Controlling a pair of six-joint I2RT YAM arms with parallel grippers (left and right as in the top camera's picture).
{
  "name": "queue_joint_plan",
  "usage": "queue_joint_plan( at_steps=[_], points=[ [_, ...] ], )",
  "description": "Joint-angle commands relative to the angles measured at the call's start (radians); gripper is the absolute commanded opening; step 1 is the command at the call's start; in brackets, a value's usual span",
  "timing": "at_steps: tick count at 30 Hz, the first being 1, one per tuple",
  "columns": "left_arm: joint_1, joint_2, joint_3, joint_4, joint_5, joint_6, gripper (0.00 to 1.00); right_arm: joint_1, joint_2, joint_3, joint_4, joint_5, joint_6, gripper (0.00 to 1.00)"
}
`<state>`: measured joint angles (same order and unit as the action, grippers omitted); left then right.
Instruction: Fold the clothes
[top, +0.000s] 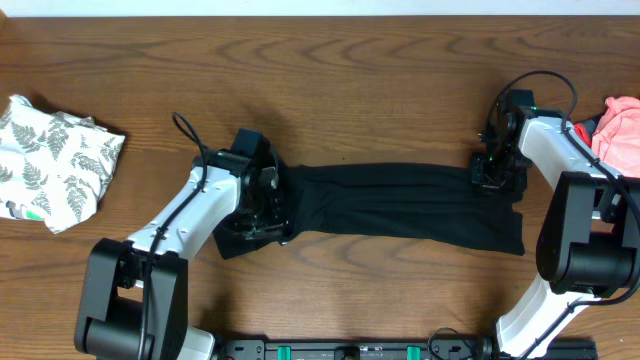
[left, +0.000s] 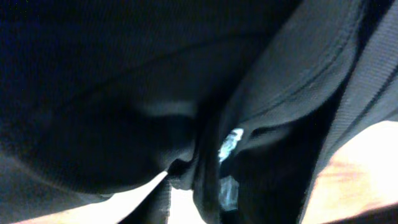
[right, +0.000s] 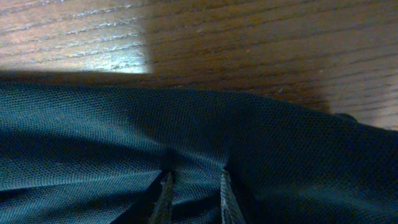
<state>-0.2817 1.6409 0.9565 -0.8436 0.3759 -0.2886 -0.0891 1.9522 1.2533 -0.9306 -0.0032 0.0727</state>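
Black garment (top: 400, 205) stretched across table (top: 350, 80), right tool (right: 194, 190) open at its edge, left tool (top: 265, 215) on other end, grip unclear

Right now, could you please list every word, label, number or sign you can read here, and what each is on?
No legible text in any view.
Pale patch on the black garment, left wrist view: too blurred to read.
Fern-print cloth: leaf pattern only, no lettering.

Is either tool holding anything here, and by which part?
Right tool sits open on the black garment at its far right corner. Left tool sits on its left end; whether it grips cannot be told.
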Motion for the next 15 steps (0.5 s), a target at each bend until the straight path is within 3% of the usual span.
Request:
queue_joint_plan(
  at_steps=[1, 10, 15],
  points=[
    [0.001, 0.005, -0.006, 0.015, 0.006, -0.005, 0.06, -0.013, -0.014, -0.009, -0.005, 0.029, 0.016, 0.25],
    [0.004, -0.003, 0.108, 0.044, 0.045, 0.019, 0.06, -0.013, -0.014, -0.009, -0.007, 0.03, 0.016, 0.25],
    [0.038, -0.003, 0.212, 0.046, -0.115, 0.019, 0.06, -0.013, -0.014, -0.009, -0.007, 0.029, 0.016, 0.25]
  ],
)
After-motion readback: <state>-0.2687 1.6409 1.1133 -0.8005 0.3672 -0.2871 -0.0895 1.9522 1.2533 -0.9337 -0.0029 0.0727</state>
